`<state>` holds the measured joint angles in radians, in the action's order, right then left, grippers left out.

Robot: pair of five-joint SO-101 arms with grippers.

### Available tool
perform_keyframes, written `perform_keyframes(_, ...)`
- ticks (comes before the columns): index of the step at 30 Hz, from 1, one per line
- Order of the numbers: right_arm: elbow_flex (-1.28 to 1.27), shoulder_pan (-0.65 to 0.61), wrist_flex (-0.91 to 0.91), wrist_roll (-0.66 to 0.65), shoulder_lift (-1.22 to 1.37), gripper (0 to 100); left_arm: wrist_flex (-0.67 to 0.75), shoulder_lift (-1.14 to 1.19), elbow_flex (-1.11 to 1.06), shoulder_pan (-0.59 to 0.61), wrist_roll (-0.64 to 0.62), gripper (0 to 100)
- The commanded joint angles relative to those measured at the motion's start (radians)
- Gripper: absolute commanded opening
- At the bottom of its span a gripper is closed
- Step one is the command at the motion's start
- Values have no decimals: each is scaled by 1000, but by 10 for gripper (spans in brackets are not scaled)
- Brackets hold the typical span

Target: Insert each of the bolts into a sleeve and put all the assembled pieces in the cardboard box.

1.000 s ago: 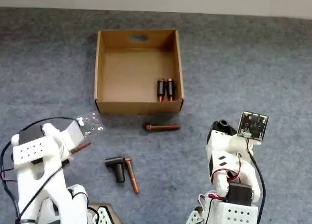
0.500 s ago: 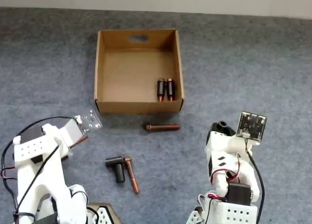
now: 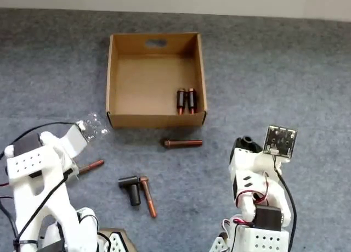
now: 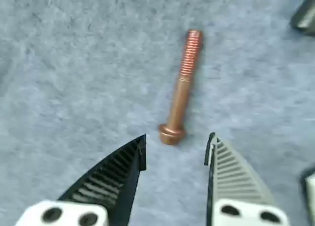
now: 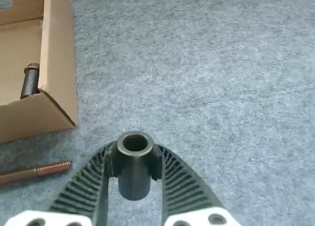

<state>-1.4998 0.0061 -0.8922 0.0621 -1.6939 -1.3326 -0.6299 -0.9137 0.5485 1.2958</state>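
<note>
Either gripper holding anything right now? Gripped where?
Right gripper holds a dark cylindrical sleeve, clamped across its sides near the open end. Left gripper is open and empty; a copper-coloured bolt lies loose just ahead of it.

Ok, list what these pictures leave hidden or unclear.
- High view: the dark sleeves beside the angled bolt are too small to tell one piece from two.
- Right wrist view: the edge cuts off the head of the loose bolt by the cardboard box.
- Left wrist view: a dark thing is cut off at the edge; unidentifiable.
- High view: the left arm covers one end of the third bolt.
</note>
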Motion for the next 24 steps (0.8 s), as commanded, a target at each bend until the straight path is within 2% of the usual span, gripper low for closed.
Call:
perform_keyframes(1,4,-8,1,8,-10,5,-132,4,51,-2,-135,210)
perform_keyframes(7,4,-8,1,8,-10,5,17,5,-85,-5,-575,210)
perform_keyframes(13,4,-8,1,8,-10,5,57,5,-153,-5,-961,210)
perform_keyframes(17,4,-8,1,8,-10,5,112,5,-203,-41,-1135,210)
perform_keyframes(24,2,-8,-2,8,-10,5,379,5,-263,-44,-1344,210)
